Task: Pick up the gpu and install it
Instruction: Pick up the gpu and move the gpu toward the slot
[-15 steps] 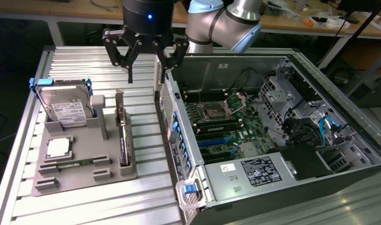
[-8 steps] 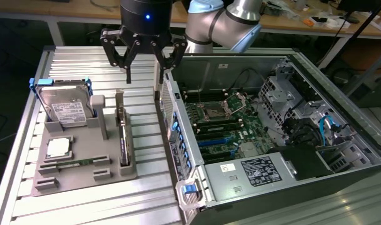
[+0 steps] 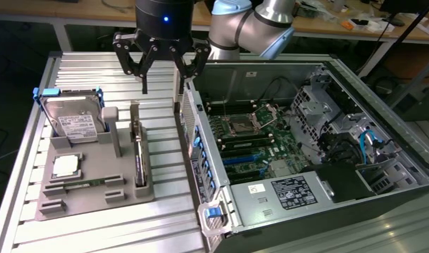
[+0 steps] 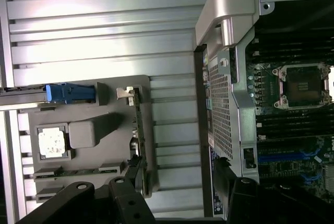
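The gpu (image 3: 137, 150) stands on its edge in a slot of the grey holder tray (image 3: 94, 197), a thin card with its metal bracket end toward the back. My gripper (image 3: 163, 88) hangs above the ribbed table just beside the tray, higher than the card and slightly toward the computer case. Its black fingers are spread wide and open, with nothing between them. In the wrist view the gpu (image 4: 137, 125) appears edge-on. One fingertip (image 4: 136, 165) lies near the card's end, the other over the case wall, and the gripper (image 4: 180, 179) spans the gap between them.
On the exterior view's right lies the open computer case (image 3: 355, 174), with its motherboard (image 3: 246, 139), blue expansion slots (image 3: 235, 158) and empty CPU socket (image 4: 305, 84) exposed. The tray also holds a hard drive (image 3: 75, 122), a CPU (image 3: 66, 166) and a memory stick (image 3: 84, 183).
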Robot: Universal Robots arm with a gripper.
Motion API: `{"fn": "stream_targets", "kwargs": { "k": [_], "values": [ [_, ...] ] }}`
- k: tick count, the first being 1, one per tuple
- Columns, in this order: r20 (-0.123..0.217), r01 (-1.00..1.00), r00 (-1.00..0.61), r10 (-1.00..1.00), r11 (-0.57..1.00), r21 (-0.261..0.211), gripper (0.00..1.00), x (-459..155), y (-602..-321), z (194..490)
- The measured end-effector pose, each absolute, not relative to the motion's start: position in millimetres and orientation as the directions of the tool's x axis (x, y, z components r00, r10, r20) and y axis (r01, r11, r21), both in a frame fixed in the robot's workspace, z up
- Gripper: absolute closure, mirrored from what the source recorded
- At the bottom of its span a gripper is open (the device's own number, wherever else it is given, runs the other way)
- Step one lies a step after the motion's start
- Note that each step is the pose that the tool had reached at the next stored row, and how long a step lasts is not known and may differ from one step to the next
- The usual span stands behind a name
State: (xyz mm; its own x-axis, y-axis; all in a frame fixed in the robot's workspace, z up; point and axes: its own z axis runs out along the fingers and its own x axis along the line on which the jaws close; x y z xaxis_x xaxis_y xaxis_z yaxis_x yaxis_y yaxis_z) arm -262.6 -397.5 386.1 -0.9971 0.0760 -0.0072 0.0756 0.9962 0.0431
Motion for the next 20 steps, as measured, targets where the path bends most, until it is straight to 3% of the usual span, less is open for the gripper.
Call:
{"fn": "stream_targets", "kwargs": {
  "k": [20],
  "values": [
    [-0.007,0.076,-0.997,0.076,0.996,0.043,0.34,-266.5,-397.5,350.8]
  ]
}}
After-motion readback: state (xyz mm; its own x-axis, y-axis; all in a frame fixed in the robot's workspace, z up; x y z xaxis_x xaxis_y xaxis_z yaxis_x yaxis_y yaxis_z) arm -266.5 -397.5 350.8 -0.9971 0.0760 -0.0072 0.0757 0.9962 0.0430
